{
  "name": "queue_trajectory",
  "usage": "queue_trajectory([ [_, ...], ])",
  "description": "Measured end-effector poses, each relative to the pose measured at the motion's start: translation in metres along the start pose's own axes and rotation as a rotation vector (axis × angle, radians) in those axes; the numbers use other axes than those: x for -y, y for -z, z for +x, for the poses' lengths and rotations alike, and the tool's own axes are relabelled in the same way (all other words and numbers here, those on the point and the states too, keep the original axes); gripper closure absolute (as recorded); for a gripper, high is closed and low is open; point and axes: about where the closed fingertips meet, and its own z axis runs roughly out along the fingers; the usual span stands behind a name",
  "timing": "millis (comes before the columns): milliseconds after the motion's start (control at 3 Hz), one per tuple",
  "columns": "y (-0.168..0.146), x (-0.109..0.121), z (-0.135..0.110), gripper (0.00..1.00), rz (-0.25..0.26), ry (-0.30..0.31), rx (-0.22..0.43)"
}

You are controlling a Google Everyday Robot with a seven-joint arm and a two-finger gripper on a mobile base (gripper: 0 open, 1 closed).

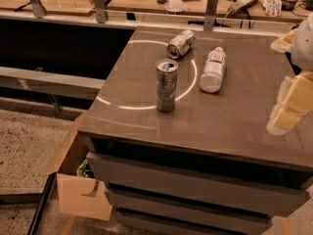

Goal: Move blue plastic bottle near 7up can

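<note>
The blue plastic bottle [213, 69] lies on its side on the grey table [234, 126], white cap pointing away, towards the table's back. The 7up can [180, 44], short and silvery, lies on its side just left of the bottle's cap end, about a hand's width away. My gripper [288, 103] hovers at the right edge of the view, above the table's right side, to the right of the bottle and a little nearer than it, and holds nothing that I can see.
A taller slim silver can [166, 84] with dark markings stands upright in front of the 7up can, left of the bottle. A bright ring of light lies on the tabletop around the cans. Cardboard boxes [80, 192] sit on the floor at the lower left. A cluttered counter runs behind.
</note>
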Motion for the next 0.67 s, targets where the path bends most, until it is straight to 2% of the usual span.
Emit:
queue_trajectory([
  [333, -0.0079, -0.0089, 0.0191, 0.0, 0.076, -0.211, 0.12],
  [667, -0.0163, -0.0052, 0.0291, 0.0, 0.169, -0.344, 0.202],
])
